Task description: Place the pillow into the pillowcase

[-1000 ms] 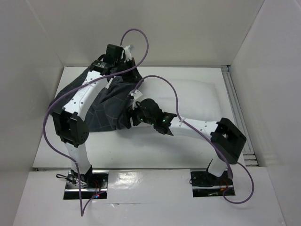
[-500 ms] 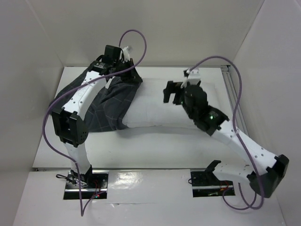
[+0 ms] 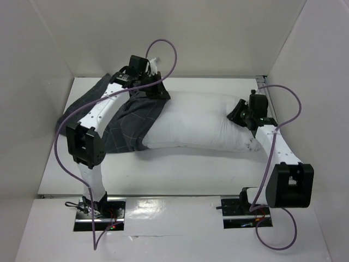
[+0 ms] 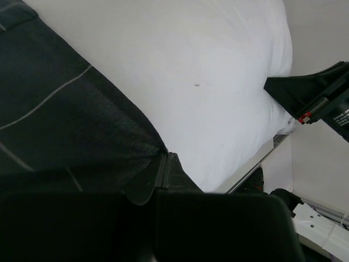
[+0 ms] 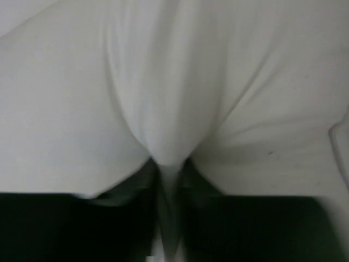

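Right fingers [image 5: 200,184] — pillow [image 5: 163,82] fold pinched between

a: any writing to read anywhere?
b: only one spot. at the right edge of the left wrist view, a black housing [image 4: 319,93] beside the pillow [image 4: 207,71] carries tiny white lettering [image 4: 342,116] near a small red mark [image 4: 304,116].
a: what does it say?
b: too small and blurred to make out. nothing else is legible.
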### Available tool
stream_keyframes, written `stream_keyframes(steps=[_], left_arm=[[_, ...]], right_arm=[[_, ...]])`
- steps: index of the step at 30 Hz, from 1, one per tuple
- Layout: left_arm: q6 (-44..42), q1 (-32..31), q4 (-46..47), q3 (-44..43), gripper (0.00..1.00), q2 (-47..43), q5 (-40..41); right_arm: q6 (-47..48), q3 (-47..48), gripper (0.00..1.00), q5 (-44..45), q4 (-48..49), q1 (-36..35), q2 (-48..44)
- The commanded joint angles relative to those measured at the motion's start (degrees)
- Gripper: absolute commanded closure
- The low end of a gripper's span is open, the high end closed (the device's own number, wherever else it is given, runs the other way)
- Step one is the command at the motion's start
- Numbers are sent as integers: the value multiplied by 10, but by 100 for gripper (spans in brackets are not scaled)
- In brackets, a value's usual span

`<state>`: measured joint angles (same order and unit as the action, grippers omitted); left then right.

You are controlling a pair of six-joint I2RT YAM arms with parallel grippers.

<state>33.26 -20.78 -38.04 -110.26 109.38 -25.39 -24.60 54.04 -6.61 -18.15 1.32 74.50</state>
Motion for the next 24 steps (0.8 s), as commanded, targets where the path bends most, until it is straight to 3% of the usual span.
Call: stream_keyframes(steps=[1, 5, 13, 16, 20, 24], left_arm=[[6, -23, 23, -31, 100, 33, -19], [12, -52, 23, -89, 100, 53, -72], [87, -75, 60, -306, 100, 94, -156], [117, -87, 126, -272, 100, 71, -180], [117, -127, 138, -184, 100, 51, -164], [94, -167, 138, -103, 100, 63, -144]], right_arm=[[-65, -49, 97, -190, 111, -29, 49], [-79, -7, 100, -206, 136, -66, 9], [-66, 160, 100, -131, 51, -98, -124], [-61, 146, 100, -94, 36, -123, -139], [-83, 19, 100, -53, 47, -184, -164], [-106, -116, 100, -10, 52, -197, -189]])
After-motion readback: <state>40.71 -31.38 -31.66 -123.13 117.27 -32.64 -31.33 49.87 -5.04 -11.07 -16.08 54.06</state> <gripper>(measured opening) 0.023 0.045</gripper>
